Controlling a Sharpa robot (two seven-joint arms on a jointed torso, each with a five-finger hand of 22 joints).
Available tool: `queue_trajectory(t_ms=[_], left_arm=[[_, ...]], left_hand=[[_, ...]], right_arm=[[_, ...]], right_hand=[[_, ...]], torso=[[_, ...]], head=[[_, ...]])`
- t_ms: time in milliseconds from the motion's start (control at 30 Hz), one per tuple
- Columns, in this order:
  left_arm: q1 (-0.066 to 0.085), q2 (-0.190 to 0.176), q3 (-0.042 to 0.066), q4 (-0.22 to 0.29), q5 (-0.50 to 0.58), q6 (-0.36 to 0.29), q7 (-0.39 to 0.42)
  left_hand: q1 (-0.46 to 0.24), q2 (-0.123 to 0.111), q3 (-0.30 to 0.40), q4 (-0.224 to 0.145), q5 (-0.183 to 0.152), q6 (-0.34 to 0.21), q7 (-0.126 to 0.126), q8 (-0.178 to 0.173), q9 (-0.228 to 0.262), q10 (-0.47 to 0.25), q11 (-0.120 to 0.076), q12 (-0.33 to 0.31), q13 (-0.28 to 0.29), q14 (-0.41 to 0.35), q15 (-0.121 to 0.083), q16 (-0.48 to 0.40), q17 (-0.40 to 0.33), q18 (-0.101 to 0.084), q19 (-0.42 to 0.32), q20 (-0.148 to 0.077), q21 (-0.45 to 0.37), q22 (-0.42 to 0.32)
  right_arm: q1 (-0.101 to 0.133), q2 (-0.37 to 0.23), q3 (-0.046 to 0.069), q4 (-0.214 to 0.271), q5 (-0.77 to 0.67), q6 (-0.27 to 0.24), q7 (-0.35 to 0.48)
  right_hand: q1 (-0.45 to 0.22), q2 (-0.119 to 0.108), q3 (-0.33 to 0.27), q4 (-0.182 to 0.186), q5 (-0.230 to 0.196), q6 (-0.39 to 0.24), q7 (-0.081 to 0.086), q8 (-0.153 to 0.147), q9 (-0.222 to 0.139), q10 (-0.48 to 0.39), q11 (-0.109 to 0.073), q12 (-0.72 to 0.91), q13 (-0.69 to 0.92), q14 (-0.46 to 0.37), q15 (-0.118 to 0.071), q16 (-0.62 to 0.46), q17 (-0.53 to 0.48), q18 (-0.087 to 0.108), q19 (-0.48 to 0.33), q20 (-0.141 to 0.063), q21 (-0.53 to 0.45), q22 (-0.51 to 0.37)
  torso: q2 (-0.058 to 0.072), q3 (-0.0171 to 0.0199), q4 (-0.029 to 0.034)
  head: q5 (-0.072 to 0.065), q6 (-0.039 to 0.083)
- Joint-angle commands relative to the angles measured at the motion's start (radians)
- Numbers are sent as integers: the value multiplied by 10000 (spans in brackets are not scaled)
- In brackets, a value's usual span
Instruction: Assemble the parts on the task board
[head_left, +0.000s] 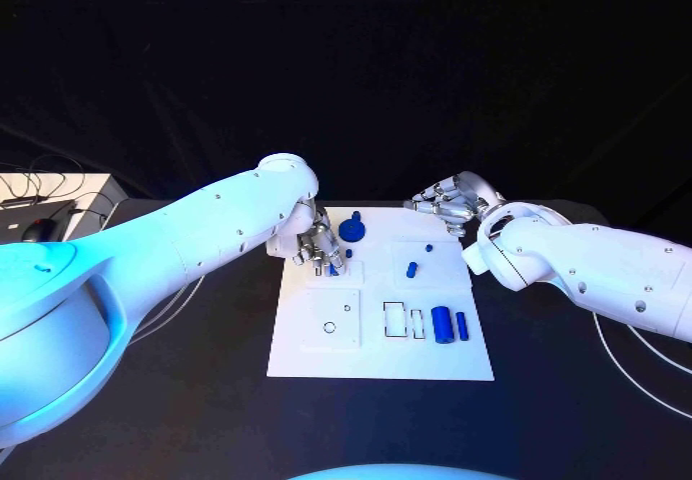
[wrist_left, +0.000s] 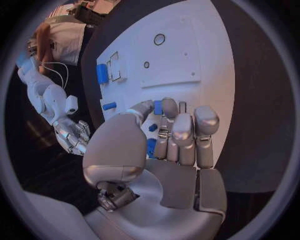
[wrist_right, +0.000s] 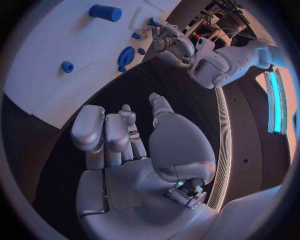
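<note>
Small blue part (wrist_left: 158, 107) pinched upright in left hand (head_left: 315, 243) fingers (wrist_left: 182, 131), long axis near vertical, over the board's (head_left: 378, 350) far left corner. Right hand (head_left: 450, 203) off the board's far right corner, above the worktop (head_left: 216, 400), fingers loosely apart, holding nothing. Blue cylinders (head_left: 450, 324) lying lengthwise near the board's right edge.

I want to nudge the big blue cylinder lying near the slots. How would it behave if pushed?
The blue cylinder lies on its side on the smooth task board, so it would probably roll if pushed sideways. It looks rigid, likely plastic and light. A smaller blue piece beside it could get bumped.
</note>
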Motion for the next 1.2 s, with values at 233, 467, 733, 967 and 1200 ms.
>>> queue_trajectory(t_ms=[233, 467, 733, 967, 1200], left_arm=[[-40, -28, -27, -126, -86, 266, -89], [-40, -31, -34, -133, -38, 355, -83], [-41, -29, -36, -125, -29, 311, -65], [-41, -22, -36, -123, -27, 412, -34], [-41, -15, -36, -106, -9, 503, 26]], left_hand=[[55, 63, 1953, -2043, 36, 70, -1, 30, 21, 21, -53, -50, 11, 69, 12, 29, 24, 24, 59, -8, 39, 23], [57, 59, 1952, -2050, 36, 74, -1, 27, 19, 25, -54, -52, 11, 70, 12, 30, 30, 22, 60, -7, 40, 27], [61, 53, 1949, -2062, 37, 79, 0, 20, 13, 32, -54, -54, 9, 73, 13, 36, 42, 18, 62, -6, 44, 35], [83, 15, 1950, -2114, 60, 121, -5, 7, -5, 63, -61, -58, 5, 80, 14, 45, 70, 6, 67, -8, 51, 58], [113, -36, 1939, -2179, 77, 183, -5, -34, -63, 99, -65, -69, -7, 85, 17, 63, 106, -15, 75, -11, 75, 93]], right_arm=[[6, 8, 5, 14, -91, 55, 75], [6, 10, 5, 12, -91, 56, 74], [6, 20, 5, 6, -93, 56, 78], [5, 41, 5, -14, -93, 60, 86], [5, 47, 5, -24, -96, 62, 85]], right_hand=[[-32, 7, -64, -7, 64, -2, 64, -38, 10, -32, -8, -32, 4, -26, -37, -53, -8, 61, 494, -51, -33, 1273], [-32, 7, -64, -7, 64, -2, 64, -38, 10, -32, -8, -32, 4, -26, -37, -53, -8, 61, 494, -51, -33, 1273], [-32, 7, -64, -7, 64, -2, 64, -38, 10, -32, -8, -32, 4, -26, -37, -53, -8, 61, 494, -51, -33, 1273], [-32, 7, -64, -7, 64, -2, 64, -38, 10, -32, -8, -32, 4, -26, -37, -53, -8, 61, 494, -51, -33, 1273], [-32, 7, -64, -7, 64, -2, 64, -38, 10, -32, -8, -32, 4, -26, -37, -53, -8, 61, 494, -51, -33, 1273]], torso=[[-5, 6, -2], [0, 8, 0], [5, 17, 0], [9, 19, -7], [-2, 9, 0]], head=[[13, -39], [10, -47], [22, -46], [24, -47], [18, -52]])
